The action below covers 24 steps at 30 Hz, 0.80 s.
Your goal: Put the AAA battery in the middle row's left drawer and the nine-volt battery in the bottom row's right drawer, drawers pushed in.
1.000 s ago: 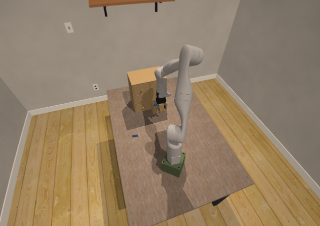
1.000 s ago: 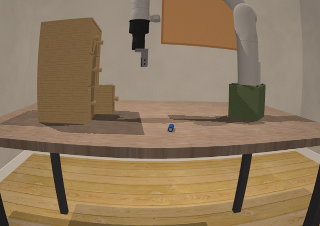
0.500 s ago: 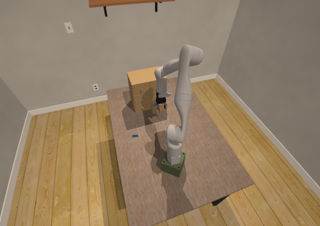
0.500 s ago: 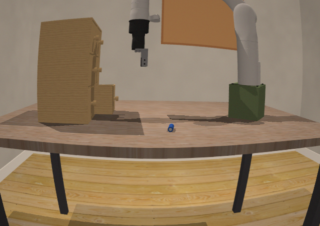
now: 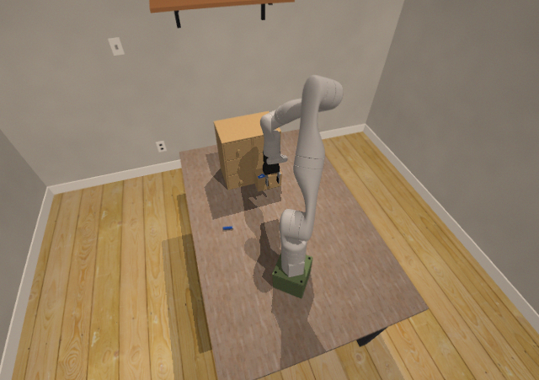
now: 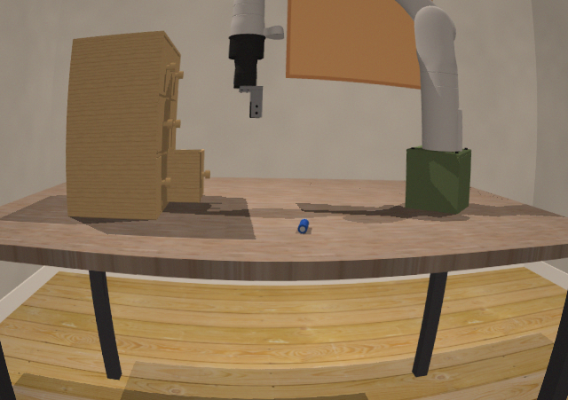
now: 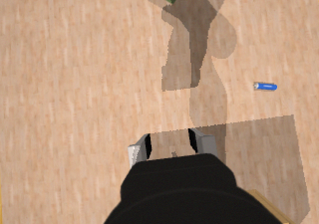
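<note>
Hovering high over the table (image 6: 413,244), my gripper (image 6: 253,102) is about half open and holds nothing, pointing straight down in front of the chest (image 6: 114,125). I see the bottom-right drawer (image 6: 185,176) pulled partway out; something blue (image 5: 261,176) shows at its mouth in the top view, which I judge to be the nine-volt battery, though it is too small to be sure. The AAA battery (image 6: 303,226) lies on the table, well apart from the chest. So I reckon half is done: that drawer needs closing, and the AAA needs fetching into the middle-left drawer (image 5: 232,152), which looks shut.
</note>
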Available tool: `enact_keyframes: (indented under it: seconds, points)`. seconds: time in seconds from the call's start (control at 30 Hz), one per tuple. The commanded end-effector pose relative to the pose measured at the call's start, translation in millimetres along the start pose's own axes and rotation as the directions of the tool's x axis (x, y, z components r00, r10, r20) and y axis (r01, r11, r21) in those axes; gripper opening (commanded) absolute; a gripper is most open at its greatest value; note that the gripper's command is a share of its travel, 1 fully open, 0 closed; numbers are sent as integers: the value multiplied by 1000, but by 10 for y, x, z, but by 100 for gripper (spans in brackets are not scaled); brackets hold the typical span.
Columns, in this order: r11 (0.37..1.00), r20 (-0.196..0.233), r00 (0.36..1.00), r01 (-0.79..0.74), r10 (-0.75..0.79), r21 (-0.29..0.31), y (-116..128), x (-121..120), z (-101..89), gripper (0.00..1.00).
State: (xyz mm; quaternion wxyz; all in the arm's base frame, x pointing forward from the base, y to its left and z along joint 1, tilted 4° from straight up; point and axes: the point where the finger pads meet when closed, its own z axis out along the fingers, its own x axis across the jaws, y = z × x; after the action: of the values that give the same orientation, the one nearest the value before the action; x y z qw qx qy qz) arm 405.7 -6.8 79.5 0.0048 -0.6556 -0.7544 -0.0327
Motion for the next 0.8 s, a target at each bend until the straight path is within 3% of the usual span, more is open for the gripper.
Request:
enact_keyframes:
  seconds: [0.0, 0.77]
  points:
    - [1000, 1, 1000, 0, 0, -2, 5, -1, -6, 100]
    - [998, -2, 998, 55, -55, 3, -28, -17, -3, 100]
